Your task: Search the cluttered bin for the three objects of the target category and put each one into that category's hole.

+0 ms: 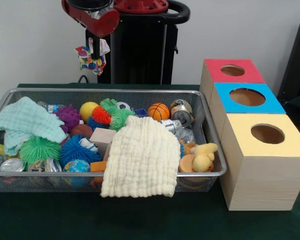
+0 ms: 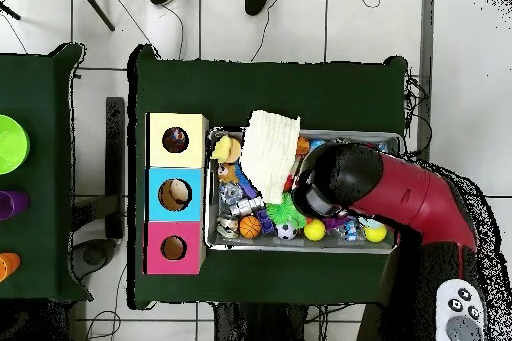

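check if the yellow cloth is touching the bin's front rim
Touching. In the front view the yellow cloth drapes over the wire bin's front rim and hangs down outside it, hiding that stretch of rim.

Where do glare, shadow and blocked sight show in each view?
Front view: soft, even light; bright glints on the metal cans; the yellow cloth is well lit, with no hard shadow. Overhead view: the floor tiles look bright, while the red arm blocks sight of part of the bin.
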Action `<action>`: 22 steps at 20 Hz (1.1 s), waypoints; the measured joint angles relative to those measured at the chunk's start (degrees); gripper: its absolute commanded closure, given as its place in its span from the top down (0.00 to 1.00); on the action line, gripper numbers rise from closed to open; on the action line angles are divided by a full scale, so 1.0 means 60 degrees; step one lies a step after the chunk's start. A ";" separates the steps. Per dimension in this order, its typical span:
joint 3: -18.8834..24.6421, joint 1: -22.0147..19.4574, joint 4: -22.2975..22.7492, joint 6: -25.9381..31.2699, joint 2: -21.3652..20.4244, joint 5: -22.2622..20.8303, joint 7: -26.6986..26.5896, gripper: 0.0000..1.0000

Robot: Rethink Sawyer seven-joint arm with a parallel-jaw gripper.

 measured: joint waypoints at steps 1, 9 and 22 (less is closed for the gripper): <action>0.0021 -0.0005 0.0000 0.0000 -0.0008 0.0000 0.0000 0.00; 0.0238 -0.0003 0.0001 0.0000 -0.0012 -0.0002 0.0000 0.00; 0.0448 0.0108 0.0001 0.0000 0.0010 -0.0002 0.0000 0.00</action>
